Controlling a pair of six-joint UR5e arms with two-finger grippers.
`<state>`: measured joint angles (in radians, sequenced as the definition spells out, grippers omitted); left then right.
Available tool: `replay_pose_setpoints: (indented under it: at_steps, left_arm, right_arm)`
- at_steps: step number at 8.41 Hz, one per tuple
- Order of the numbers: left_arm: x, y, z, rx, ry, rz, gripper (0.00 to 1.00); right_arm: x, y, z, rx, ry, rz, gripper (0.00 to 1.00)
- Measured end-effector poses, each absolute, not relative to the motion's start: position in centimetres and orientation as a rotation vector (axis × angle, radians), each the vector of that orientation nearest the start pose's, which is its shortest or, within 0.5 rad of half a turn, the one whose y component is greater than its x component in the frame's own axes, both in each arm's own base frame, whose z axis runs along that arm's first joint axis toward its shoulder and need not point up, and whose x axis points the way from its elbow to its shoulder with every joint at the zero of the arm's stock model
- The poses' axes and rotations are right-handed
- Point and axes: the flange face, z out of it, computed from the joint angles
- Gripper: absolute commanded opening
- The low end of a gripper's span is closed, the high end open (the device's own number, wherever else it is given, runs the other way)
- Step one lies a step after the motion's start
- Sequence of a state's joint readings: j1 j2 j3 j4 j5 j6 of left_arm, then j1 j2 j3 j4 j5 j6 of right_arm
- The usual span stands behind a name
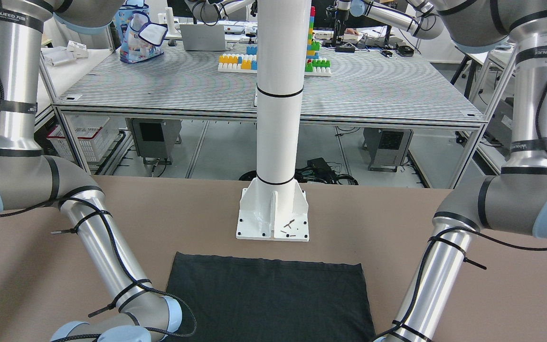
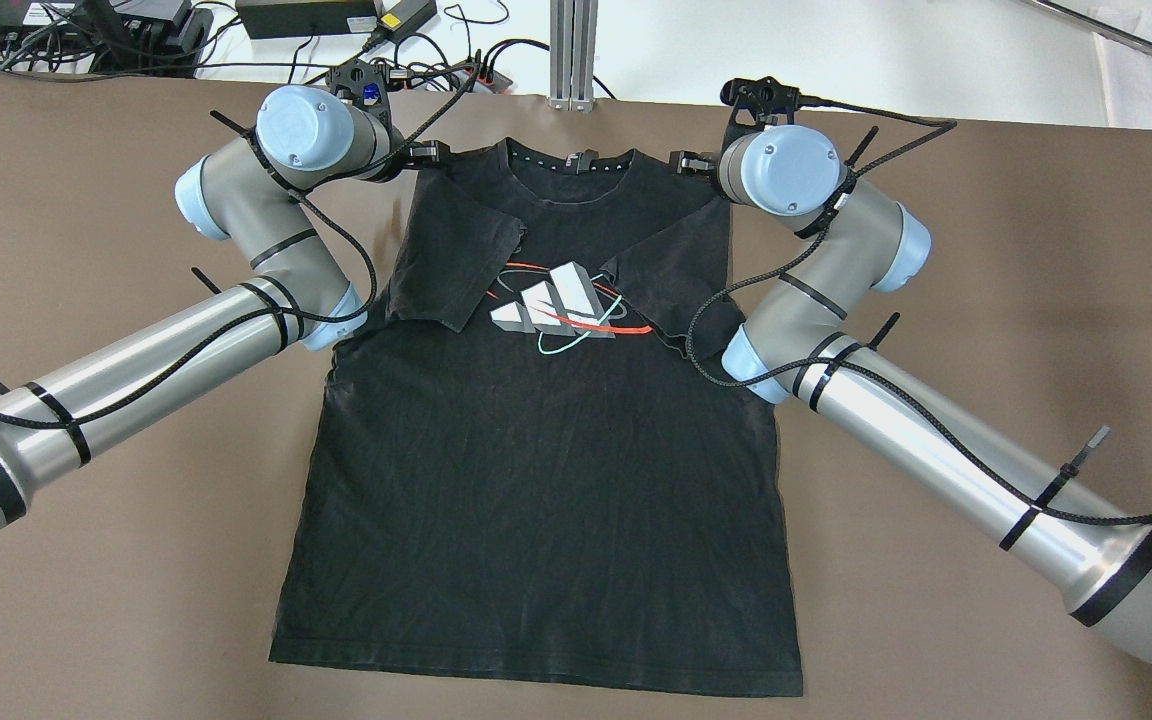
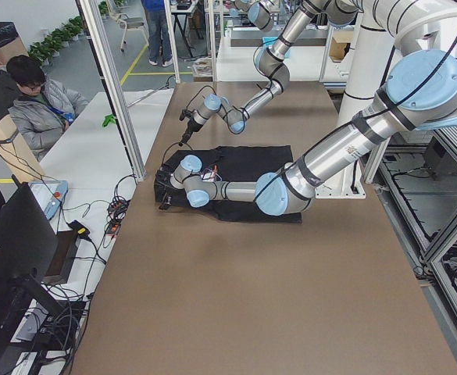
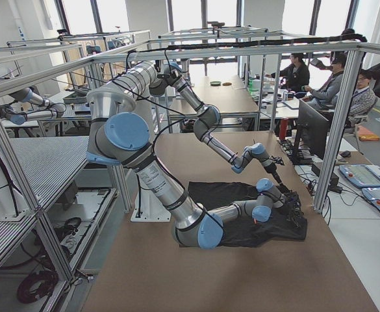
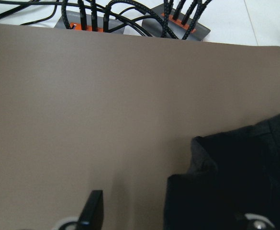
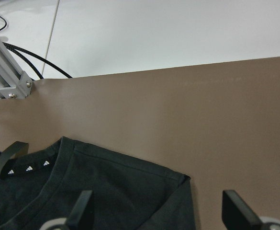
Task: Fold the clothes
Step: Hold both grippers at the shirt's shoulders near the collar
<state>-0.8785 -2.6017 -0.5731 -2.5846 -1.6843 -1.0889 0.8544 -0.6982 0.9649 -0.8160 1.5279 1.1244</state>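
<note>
I have the left gripper [image 5: 174, 216] and right gripper [image 6: 159, 211] both spread open, each straddling a shoulder corner of the black shirt [image 2: 536, 480] on the table [image 2: 986, 280].

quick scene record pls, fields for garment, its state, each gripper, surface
garment: black t-shirt with printed logo
state: flat, front up, sleeves folded inward, body not yet folded
surface: brown table
left gripper: open, straddling a shoulder edge
right gripper: open, at the other shoulder, beside the collar
</note>
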Motion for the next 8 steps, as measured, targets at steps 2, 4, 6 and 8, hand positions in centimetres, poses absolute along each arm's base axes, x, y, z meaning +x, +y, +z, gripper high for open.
replay_pose_setpoints:
  at_steps: [2,4,6,8]
  left_arm:
    - [47.74,-76.36,33.11,0.576,0.884,-0.296,0.18]
    - [47.85,-76.27,33.06,0.569,0.890,-0.291,0.17]
    - [47.81,-76.25,33.10,0.566,0.893,-0.288,0.32]
    - [47.78,-76.26,33.18,0.565,0.893,-0.288,0.47]
  right_arm:
    - [-44.85,-72.40,29.76,0.660,-0.794,0.395,0.94]
    - [-45.12,-72.16,29.60,0.665,-0.795,0.394,0.94]
    - [-45.17,-72.11,29.53,0.666,-0.796,0.394,0.94]
    - [-45.20,-72.10,29.45,0.667,-0.797,0.393,0.94]
